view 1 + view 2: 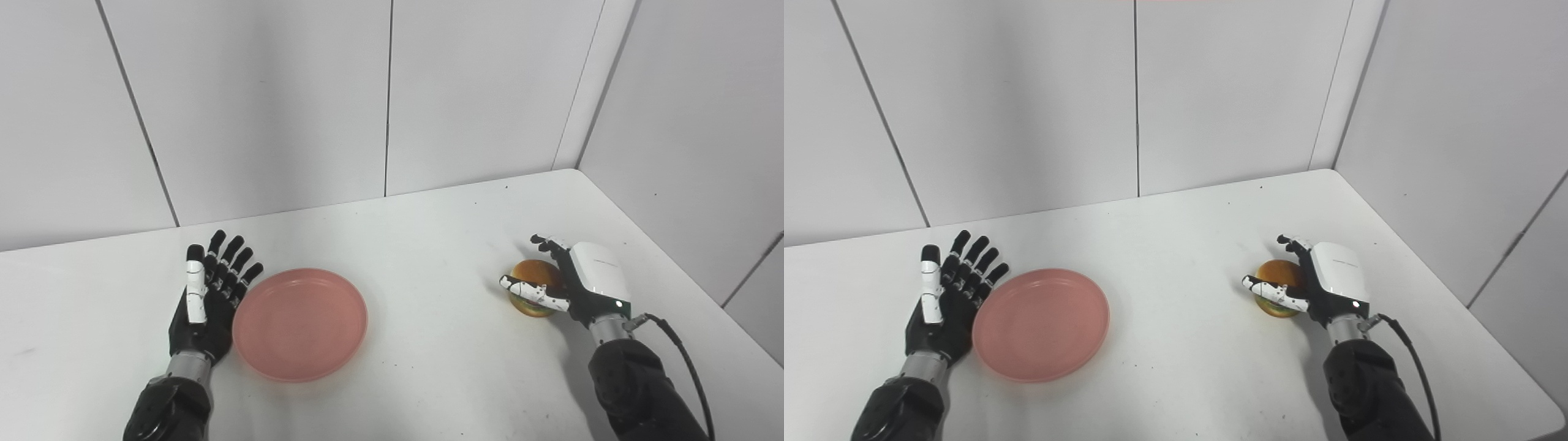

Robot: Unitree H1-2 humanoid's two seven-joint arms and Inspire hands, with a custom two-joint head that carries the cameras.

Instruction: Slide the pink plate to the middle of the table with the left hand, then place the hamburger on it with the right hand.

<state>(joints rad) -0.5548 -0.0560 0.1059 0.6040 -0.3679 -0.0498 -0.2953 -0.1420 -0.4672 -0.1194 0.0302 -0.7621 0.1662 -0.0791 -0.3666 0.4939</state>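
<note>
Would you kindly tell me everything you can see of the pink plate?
The pink plate is round and shallow, with a low raised rim and a smooth, matte, plastic-looking surface. It is empty and lies flat and upright on the white table, left of the middle. The left hand, open with fingers straight, stands edge-on against its left rim and seems to touch it. The hamburger sits well away to the right, inside the right hand.

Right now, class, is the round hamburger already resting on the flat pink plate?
No: the round hamburger sits on the white table inside the right hand, far to the right of the bare pink plate.
</note>
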